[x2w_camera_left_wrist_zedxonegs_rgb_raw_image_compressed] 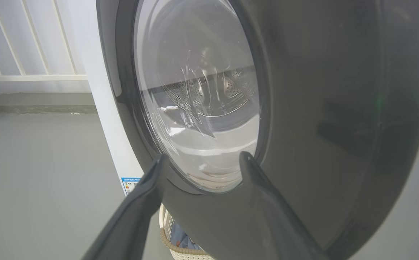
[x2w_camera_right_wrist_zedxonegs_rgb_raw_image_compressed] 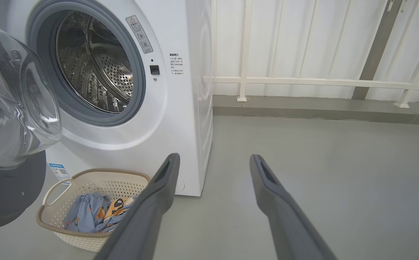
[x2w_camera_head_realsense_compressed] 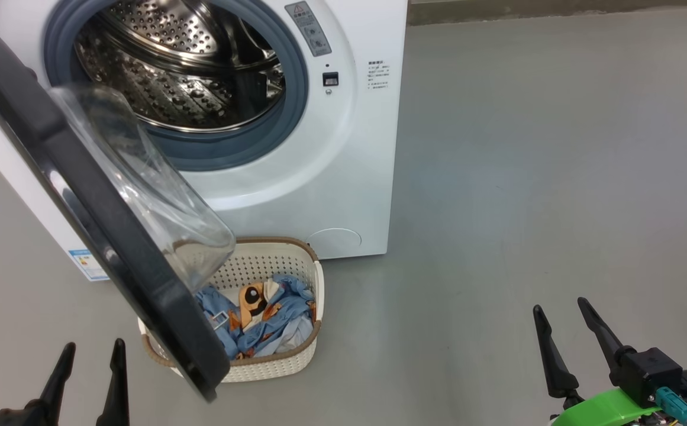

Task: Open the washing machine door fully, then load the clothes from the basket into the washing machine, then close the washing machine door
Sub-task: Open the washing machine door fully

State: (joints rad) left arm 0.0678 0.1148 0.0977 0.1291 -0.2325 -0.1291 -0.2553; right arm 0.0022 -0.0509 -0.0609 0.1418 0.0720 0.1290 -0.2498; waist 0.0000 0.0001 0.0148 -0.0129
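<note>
Grey floor (x2w_camera_head_realsense_compressed: 526,177) lies bare to the right of the washing machine (x2w_camera_head_realsense_compressed: 331,177), and that side gives me the most open room. On the left it is tight. The washing machine door (x2w_camera_head_realsense_compressed: 77,201) stands swung out towards me, and its glossy black rim cuts diagonally across my head view. The lower edge of the door hangs over the left part of the basket (x2w_camera_head_realsense_compressed: 296,260).

The basket sits on the floor just in front of the machine's lower front panel. The clothes (x2w_camera_head_realsense_compressed: 272,319) lie heaped inside it: light-blue fabric, an orange-and-black cartoon patch on top and a bit of white lining. The steel drum (x2w_camera_head_realsense_compressed: 189,77) behind the grey rubber ring looks unloaded.

My left end effector (x2w_camera_head_realsense_compressed: 95,344) is spread wide and holds nothing. It points at the door's outer face from close by, and I cannot tell if it touches. My right end effector (x2w_camera_head_realsense_compressed: 559,304) is also spread wide and empty, over bare floor well to the right of the basket.
</note>
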